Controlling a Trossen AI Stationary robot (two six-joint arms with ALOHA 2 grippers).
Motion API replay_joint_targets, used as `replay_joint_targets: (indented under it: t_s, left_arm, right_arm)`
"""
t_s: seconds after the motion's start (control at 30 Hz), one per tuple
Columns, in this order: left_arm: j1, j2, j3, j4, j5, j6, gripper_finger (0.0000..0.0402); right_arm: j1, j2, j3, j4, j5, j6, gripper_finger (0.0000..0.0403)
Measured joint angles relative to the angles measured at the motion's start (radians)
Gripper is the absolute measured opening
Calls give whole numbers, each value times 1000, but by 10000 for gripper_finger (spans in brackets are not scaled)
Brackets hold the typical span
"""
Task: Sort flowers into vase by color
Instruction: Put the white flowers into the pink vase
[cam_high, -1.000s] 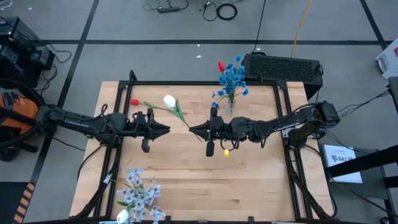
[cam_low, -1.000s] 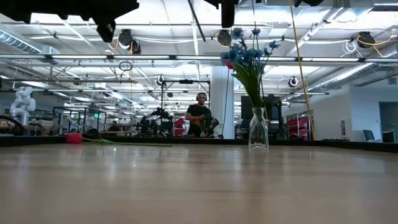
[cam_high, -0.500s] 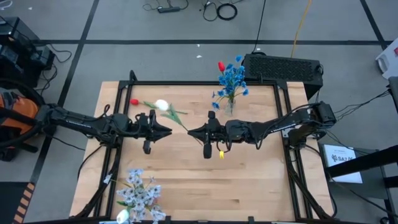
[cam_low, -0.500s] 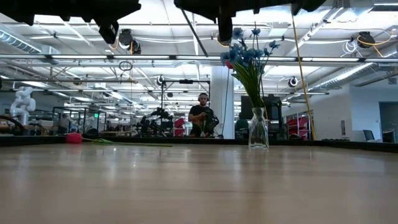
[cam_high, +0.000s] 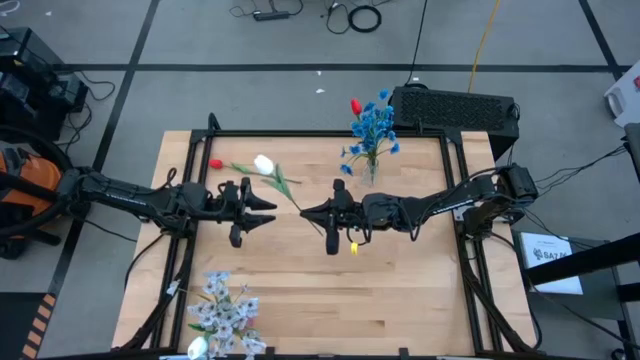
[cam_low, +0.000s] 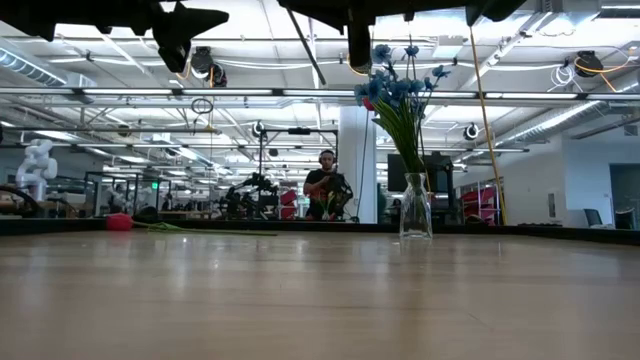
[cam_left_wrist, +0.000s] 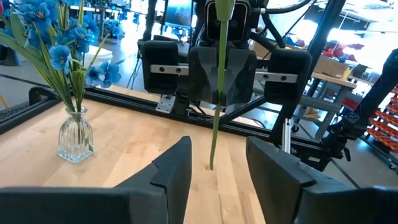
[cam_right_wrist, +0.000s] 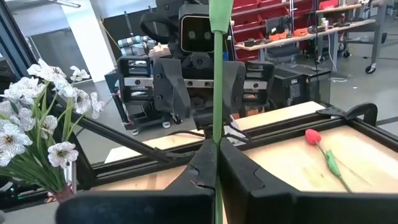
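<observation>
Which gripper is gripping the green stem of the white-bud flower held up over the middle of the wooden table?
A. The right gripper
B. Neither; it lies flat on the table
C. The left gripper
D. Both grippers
A. The right gripper is shut on the green stem of the white-bud flower, while the left gripper stands open with the stem hanging out beyond its fingertips.

Both arms (cam_high: 130, 195) are matte black, built of slim tubular links joined by chunkier rounded joints, with thin black cables looping alongside. Each gripper, left (cam_high: 262, 204) and right (cam_high: 306, 210), ends in two flat, tapered black fingers (cam_left_wrist: 177, 171) with angular edges. Pale screws dot the right gripper's boxy black face plates. A small yellow spot shows under the right wrist (cam_high: 354, 247).
</observation>
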Motion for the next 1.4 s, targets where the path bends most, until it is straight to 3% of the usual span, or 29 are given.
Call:
replay_joint_targets:
  t_s: [0.53,0.9,1.4]
  left_arm:
    - [0,0,0,48,-3,0,160]
    - [0,0,0,51,8,-1,160]
    - [0,0,0,52,37,0,160]
  right_arm:
    - [21,3,1,47,-21,4,0]
    - [45,150,218,-32,7,-56,0]
    - [46,151,236,-112,7,-79,0]
